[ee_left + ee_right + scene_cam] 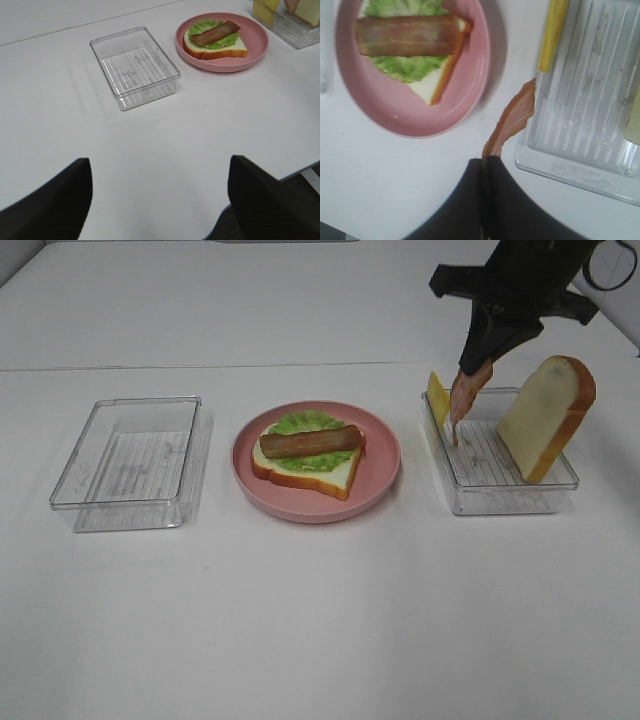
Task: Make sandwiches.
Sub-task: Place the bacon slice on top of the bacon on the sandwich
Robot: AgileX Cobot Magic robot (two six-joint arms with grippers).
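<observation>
Bacon, a limp wavy brown strip, dangles from the right gripper, its dark fingers pinched together on the upper end, over the rim of the ribbed clear tray at 3 o'clock from the round pink plate. The plate holds a crusted white bread slice, frilly lettuce and a second flat rasher. In the tray a thick slice leans at the 3 o'clock side, a yellow cheese square on edge at 9 o'clock. The left gripper gapes wide, empty.
</observation>
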